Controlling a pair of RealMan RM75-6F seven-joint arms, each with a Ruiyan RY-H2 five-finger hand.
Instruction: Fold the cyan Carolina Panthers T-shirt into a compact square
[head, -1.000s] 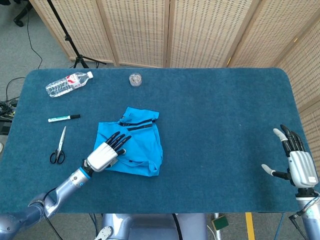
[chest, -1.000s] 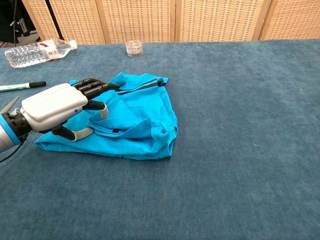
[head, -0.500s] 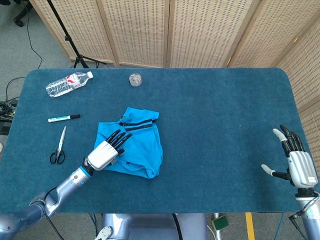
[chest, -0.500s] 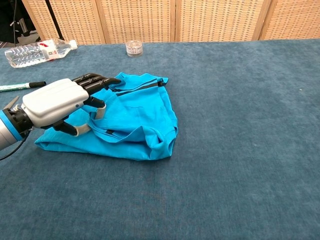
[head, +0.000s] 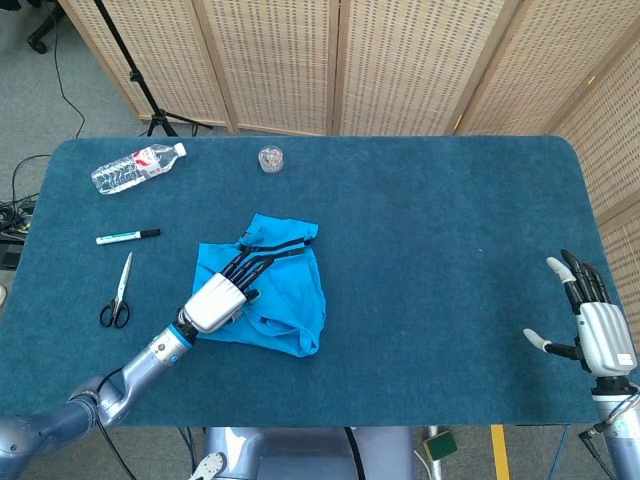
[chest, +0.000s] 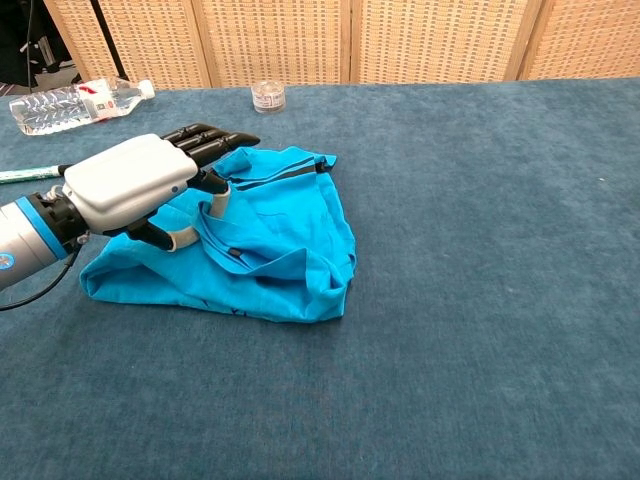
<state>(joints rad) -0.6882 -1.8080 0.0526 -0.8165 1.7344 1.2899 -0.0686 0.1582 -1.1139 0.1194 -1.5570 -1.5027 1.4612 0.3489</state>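
The left hand lies over the rumpled cyan T-shirt left of the table's middle, thumb seemingly hooking a fold to carry it across; the right hand waits apart, open-fingered, holding nothing.

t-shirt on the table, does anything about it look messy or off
Yes. The T-shirt is a rumpled, uneven bundle, not a square: its near right corner bulges, and a fold lifts where the left robot hand grips it.
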